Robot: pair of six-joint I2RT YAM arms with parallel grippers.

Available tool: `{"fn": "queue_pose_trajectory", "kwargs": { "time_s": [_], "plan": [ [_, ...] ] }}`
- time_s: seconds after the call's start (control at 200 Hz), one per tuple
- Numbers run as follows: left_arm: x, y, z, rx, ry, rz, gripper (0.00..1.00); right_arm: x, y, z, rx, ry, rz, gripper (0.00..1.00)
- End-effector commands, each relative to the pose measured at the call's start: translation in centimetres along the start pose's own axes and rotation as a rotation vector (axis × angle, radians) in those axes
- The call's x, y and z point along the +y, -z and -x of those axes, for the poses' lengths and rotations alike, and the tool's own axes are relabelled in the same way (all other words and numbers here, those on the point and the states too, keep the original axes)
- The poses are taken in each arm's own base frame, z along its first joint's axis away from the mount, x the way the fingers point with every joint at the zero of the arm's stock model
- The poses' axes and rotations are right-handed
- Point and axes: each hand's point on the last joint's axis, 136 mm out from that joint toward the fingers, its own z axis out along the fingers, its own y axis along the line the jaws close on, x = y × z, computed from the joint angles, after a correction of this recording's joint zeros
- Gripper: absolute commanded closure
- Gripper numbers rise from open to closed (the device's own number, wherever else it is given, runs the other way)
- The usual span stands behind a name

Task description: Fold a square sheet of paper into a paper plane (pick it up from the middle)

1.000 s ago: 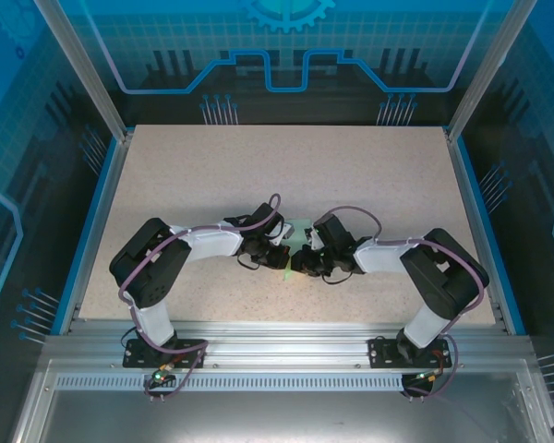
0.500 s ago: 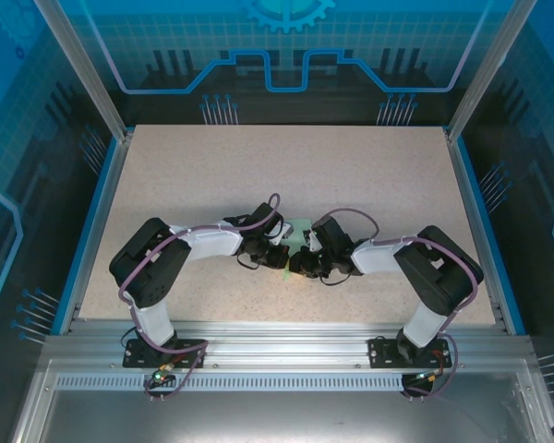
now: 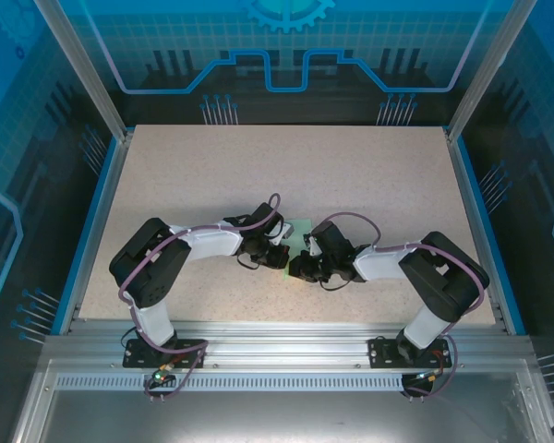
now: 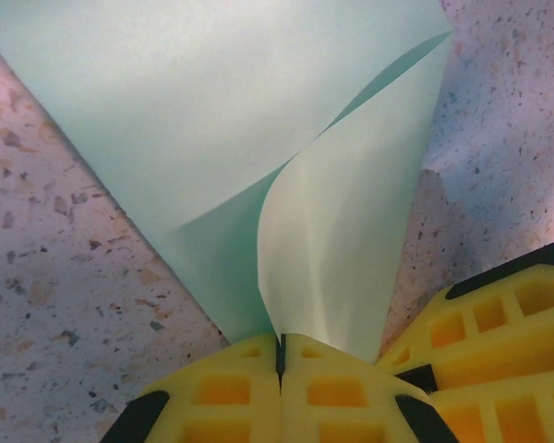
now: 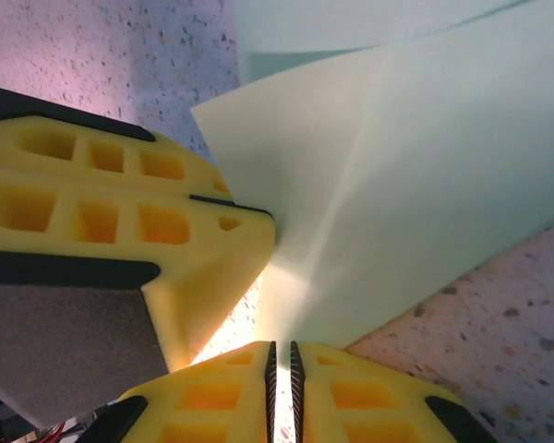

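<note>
One square sheet of paper (image 3: pixel 301 225) lies midway between the worktop's (image 3: pixel 258 175) side edges, somewhat nearer its near edge, between two claws. From above it is a green sliver. The wrist views add a flap curled up off the surface. The left claw (image 4: pixel 279 346) is pinched tight on that flap. The right claw (image 5: pixel 281 365), just beside it, is slightly open at a creased corner.
</note>
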Motion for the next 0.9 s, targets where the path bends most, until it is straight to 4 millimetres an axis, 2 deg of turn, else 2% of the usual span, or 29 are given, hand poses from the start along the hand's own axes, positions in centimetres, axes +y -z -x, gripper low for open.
{"fn": "queue_pose_trajectory", "kwargs": {
  "time_s": [0.0,0.16,0.3,0.48,0.67,0.895],
  "plan": [
    [0.6,-0.2,-0.6,0.032,-0.004,0.018,0.96,0.8,0.2,0.0,-0.026,0.011,0.019,0.84],
    [0.5,-0.2,-0.5,0.031,-0.004,0.015,0.96,0.9,0.0,-0.1,-0.028,0.012,0.018,0.84],
    [0.5,-0.3,-0.6,0.032,-0.002,0.016,0.96,1.1,-0.9,-0.1,-0.022,0.013,0.036,0.85],
    [0.6,-0.3,-0.6,0.032,0.003,0.018,0.96,-0.5,-1.7,-0.6,-0.009,-0.009,-0.008,0.85],
    [0.6,-0.4,-0.6,0.034,0.002,0.019,0.96,-0.6,-1.3,-0.7,-0.012,-0.004,-0.020,0.85],
    [0.7,-0.4,-0.7,0.037,-0.002,0.020,0.96,0.6,-0.1,-0.6,-0.046,0.011,0.023,0.85]
  ]
}}
